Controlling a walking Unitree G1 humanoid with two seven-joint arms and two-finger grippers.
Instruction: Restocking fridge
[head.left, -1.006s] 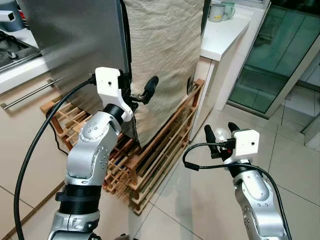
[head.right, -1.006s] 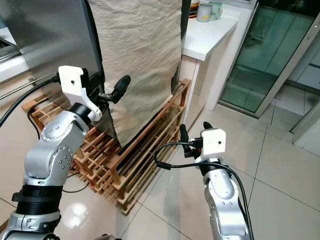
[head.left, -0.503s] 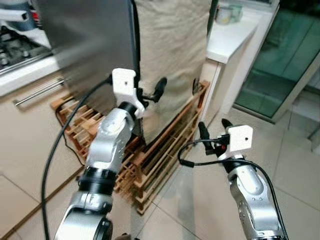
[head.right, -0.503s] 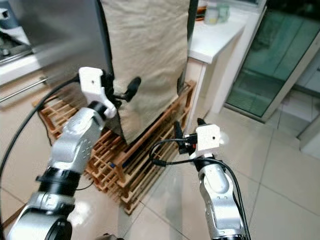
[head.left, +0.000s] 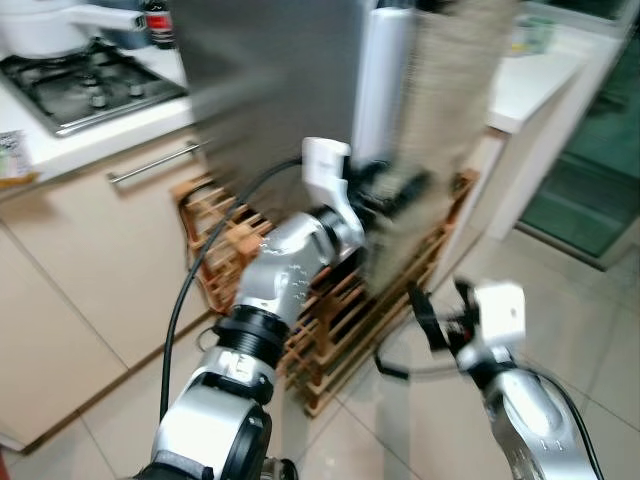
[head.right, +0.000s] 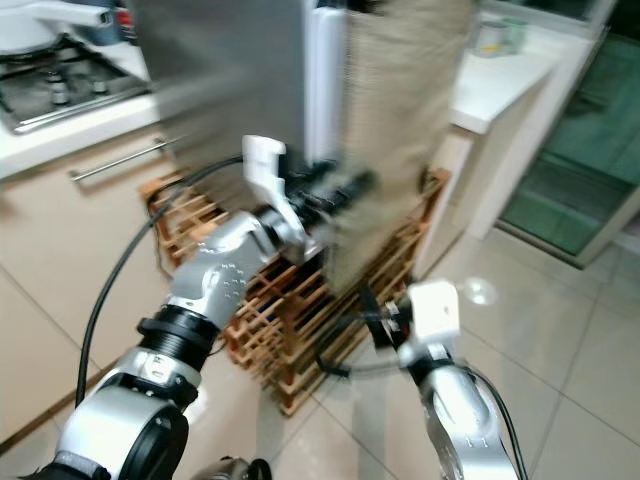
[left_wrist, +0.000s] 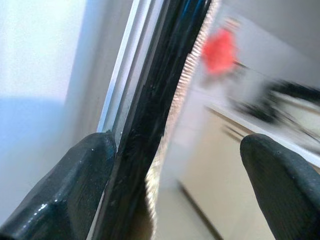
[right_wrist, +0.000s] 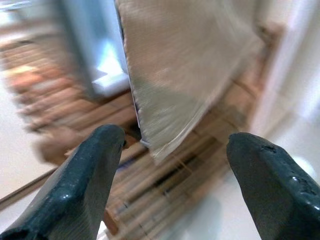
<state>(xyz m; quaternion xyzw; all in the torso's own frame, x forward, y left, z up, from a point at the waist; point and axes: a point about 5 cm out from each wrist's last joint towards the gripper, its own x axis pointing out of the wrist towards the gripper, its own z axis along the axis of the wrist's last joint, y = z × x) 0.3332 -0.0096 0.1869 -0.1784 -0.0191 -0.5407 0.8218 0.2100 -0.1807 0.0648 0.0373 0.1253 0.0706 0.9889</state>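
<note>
Best done slowly: keep the hooked finger seated behind the door edge (left_wrist: 150, 130) and pull along the hinge arc, feet steady, since both head views smear with motion. Far left, a white countertop (head.left: 60, 140) carrying a steel gas hob (head.left: 90, 85), smooth cream cabinets below with a thin metal bar handle (head.left: 160, 165). Next, the fridge's side wall, flat brushed grey steel, the door's white inner edge showing, so likely ajar. Left gripper (head.left: 395, 190) up at that edge, fingers (left_wrist: 70, 190) spread, one rubbery black pad against the dark seal. Crinkled beige cloth (head.right: 400, 120) draped down the front of the fridge door; slatted wooden rack (head.right: 270, 300) underneath. Right gripper (head.left: 440, 310) low over glossy floor tiles (head.left: 590, 310), fingers (right_wrist: 85, 175) splayed wide, holding nothing.
</note>
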